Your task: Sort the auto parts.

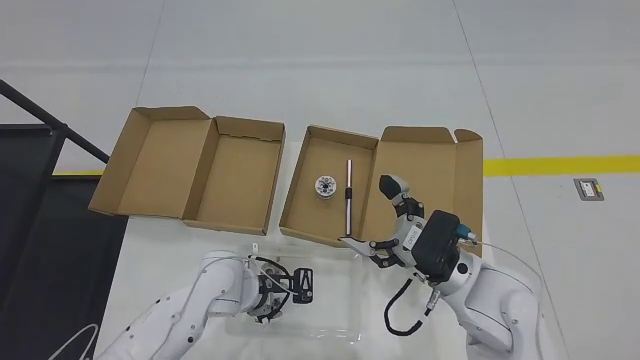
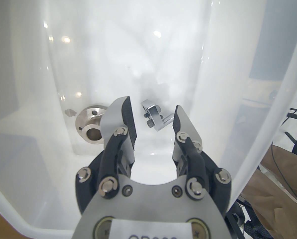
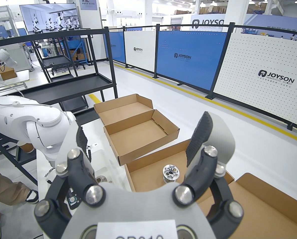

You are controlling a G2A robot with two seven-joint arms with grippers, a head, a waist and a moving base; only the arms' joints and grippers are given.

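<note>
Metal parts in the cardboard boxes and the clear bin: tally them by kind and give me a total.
Rod, in a cardboard box: 1
Round hub, same box: 1
Flange, in the clear bin: 1
Clamp block, same bin: 1
Total: 4

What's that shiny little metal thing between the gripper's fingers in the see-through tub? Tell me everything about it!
The metal part is a small, bright silver block that looks polished, with one rounded end. Two dark bolts sit in its side, and a short round stub sticks out of it. It lies tilted on the floor of the cloudy white tub, between the open fingers of the left gripper. The stub ends at one finger; whether they touch is unclear. It lies apart from a flanged ring.
</note>
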